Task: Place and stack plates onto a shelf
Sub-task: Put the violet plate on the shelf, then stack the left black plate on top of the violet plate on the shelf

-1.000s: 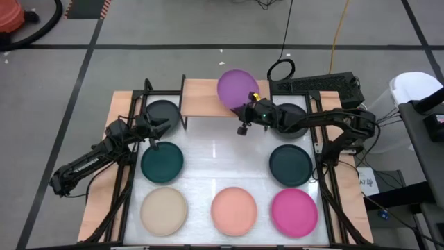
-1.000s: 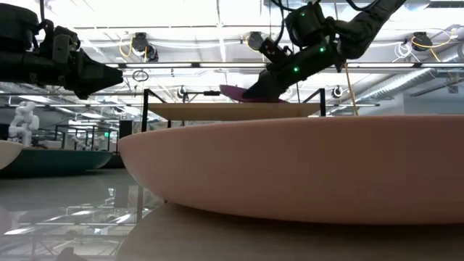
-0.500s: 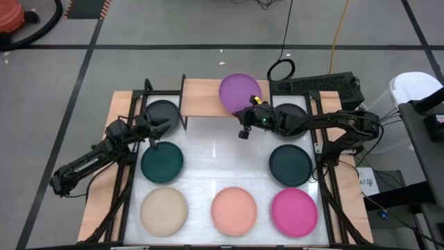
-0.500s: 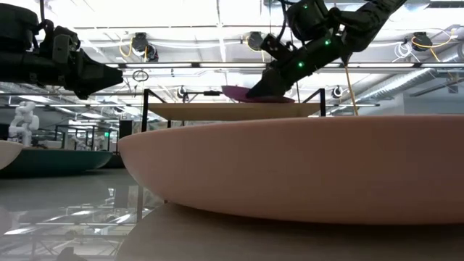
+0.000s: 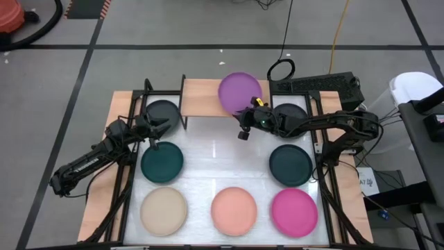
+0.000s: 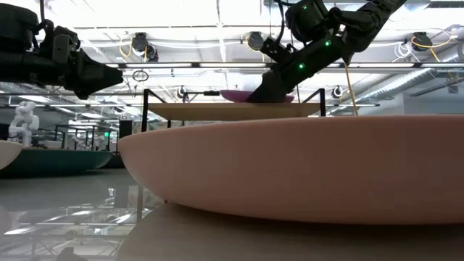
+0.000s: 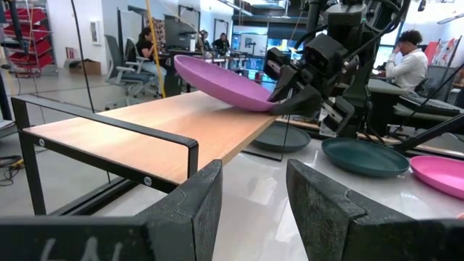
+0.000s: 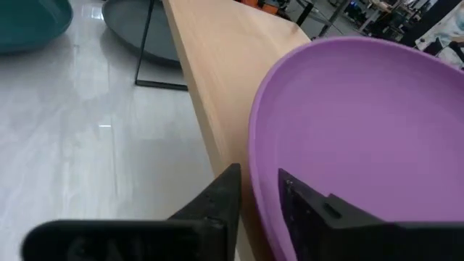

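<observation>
The purple plate (image 5: pixel 240 91) (image 7: pixel 217 80) (image 6: pixel 243 95) sits over the right part of the light-wood shelf (image 5: pixel 205 98) (image 7: pixel 167 130), and my right gripper (image 5: pixel 248 112) (image 8: pixel 254 199) is opening at its near rim. My left gripper (image 5: pixel 157 126) (image 7: pixel 250 210) hangs open above the table's left side, near a dark grey plate (image 5: pixel 162 111), touching nothing. The other plates lie flat on the white table: two dark grey (image 5: pixel 288 114), two teal (image 5: pixel 161 161) (image 5: pixel 291 164), beige (image 5: pixel 164 210), salmon (image 5: pixel 234 210), magenta (image 5: pixel 294 212). My right gripper is loosening on the purple plate's near rim (image 8: pixel 262 174), one finger (image 8: pixel 308 203) inside the bowl and one finger (image 8: pixel 217 199) outside it. It comes slanting from the table's right side. The plate is tilted, its near side low at the shelf's front edge (image 7: pixel 272 105), its far rim raised.
The shelf's black metal legs and frame (image 7: pixel 109 123) stand at the table's far side, with its left half bare. Black rails run along both table sides. A keyboard (image 5: pixel 319 85) and cables lie behind the table. People sit in the room beyond.
My right gripper has moved only slightly and begun to open, the purple plate staying about where it was over the shelf. The plate has come down and levelled only slightly, and is still tilted on the board. My left arm has kept still.
</observation>
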Controlling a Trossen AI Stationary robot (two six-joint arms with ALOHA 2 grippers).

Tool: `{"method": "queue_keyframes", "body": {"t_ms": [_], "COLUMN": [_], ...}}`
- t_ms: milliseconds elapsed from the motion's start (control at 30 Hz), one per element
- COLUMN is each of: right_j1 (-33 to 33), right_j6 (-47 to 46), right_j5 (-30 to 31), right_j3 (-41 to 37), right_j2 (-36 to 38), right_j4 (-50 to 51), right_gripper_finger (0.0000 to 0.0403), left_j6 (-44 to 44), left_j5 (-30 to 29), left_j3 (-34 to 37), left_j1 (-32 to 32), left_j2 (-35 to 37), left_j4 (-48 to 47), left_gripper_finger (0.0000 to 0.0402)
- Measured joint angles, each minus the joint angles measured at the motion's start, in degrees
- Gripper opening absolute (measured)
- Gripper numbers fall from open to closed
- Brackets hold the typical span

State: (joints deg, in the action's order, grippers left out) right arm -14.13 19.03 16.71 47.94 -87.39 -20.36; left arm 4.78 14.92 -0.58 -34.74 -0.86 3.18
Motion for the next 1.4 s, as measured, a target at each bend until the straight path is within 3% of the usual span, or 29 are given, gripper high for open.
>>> {"method": "queue_keyframes", "body": {"t_ms": [300, 600, 1000, 1400], "right_j1": [0.87, 2.47, 9.46, 14.87], "right_j6": [0.78, -0.44, -5.61, -6.42], "right_j5": [-0.22, -0.25, -0.5, -0.51], "right_j3": [-0.02, -0.02, 0.0, -0.49], "right_j2": [2.84, 9.61, 20.93, 22.12], "right_j4": [0.03, 2.04, 3.12, 5.21], "right_gripper_finger": [0.012, 0.0121, 0.0121, 0.0121], "left_j6": [-0.02, -0.02, 0.0, 0.0], "left_j5": [-0.02, -0.02, -0.01, 0.0], "left_j3": [0.0, 0.0, 0.0, 0.0], "left_j1": [0.0, 0.0, 0.0, 0.0], "left_j2": [0.02, 0.0, 0.02, 0.0], "left_j4": [0.02, 0.0, 0.02, 0.02], "left_gripper_finger": [0.0159, 0.0159, 0.0159, 0.0159]}}
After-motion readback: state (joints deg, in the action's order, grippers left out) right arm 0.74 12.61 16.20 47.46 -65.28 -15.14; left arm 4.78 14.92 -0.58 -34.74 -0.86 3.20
